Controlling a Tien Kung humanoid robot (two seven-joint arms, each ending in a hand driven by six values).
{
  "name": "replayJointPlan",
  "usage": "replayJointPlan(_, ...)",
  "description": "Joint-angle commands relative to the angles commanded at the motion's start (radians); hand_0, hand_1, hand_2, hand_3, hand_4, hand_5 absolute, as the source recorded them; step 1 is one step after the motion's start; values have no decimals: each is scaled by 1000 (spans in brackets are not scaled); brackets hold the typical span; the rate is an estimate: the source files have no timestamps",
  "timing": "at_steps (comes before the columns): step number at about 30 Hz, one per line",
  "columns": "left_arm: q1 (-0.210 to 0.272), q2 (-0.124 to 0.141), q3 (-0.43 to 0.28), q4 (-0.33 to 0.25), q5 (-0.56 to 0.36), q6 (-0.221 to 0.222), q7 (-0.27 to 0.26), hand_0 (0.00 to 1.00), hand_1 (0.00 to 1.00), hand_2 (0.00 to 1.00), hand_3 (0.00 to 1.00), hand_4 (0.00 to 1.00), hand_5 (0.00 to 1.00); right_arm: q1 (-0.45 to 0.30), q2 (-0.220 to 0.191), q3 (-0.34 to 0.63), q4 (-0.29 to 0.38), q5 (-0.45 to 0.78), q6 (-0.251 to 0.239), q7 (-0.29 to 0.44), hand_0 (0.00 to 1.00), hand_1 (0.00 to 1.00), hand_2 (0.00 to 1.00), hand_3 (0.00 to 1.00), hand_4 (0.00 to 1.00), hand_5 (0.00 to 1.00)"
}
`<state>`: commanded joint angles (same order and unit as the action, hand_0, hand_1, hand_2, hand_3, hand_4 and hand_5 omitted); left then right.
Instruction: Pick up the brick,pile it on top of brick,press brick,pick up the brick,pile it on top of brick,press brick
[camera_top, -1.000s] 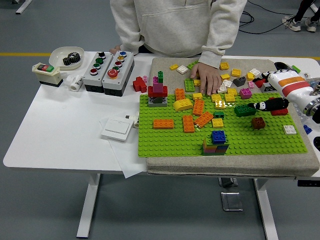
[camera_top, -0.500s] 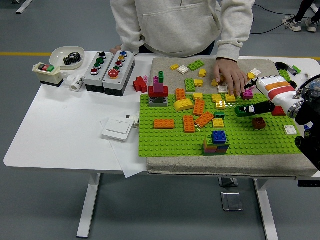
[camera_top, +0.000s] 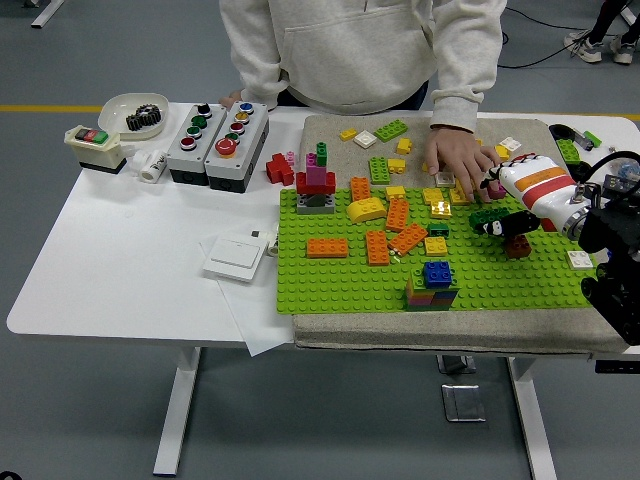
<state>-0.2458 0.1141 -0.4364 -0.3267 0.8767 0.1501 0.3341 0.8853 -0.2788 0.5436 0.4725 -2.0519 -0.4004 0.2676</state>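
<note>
1. Grey floor with a yellow line lies behind a white table (camera_top: 120, 260); at its left end sit a small switch box (camera_top: 92, 147), a white bowl holding a black gear (camera_top: 134, 113) and two button boxes (camera_top: 215, 142).
2. A white wall switch (camera_top: 236, 257) lies just left of the green baseplate (camera_top: 350, 285), which carries scattered orange and yellow bricks and a blue-topped stack (camera_top: 433, 285) near its front edge.
3. Across the table a person's hand (camera_top: 458, 160) rests among loose bricks on the mat behind the baseplate.
4. The right hand (camera_top: 510, 222) has its dark fingers partly open beside a dark green brick (camera_top: 489, 216), which sits on the baseplate's right part, long axis roughly left to right.
5. The stack lies left of that hand and nearer the table's front edge; nothing is being carried. The left hand is out of view.
6. No legible writing or brand shows.
</note>
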Motion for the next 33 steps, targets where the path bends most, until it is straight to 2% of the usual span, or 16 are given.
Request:
replayJointPlan(16,-30,-1,-7,-6,14,-2,8,684,738,735,594,685,663,22,13,-28,-86,-116,-6,-3,727,623,679,614,908,536)
replayJointPlan(25,-38,-2,-13,-7,24,-4,11,685,743,738,594,685,662,21,6,-26,-101,-103,11,-13,726,616,671,593,899,533)
replayJointPlan(33,-45,-3,-17,-9,31,-6,14,685,736,737,593,685,662,21,17,-42,-111,-47,53,-22,727,617,673,613,896,528)
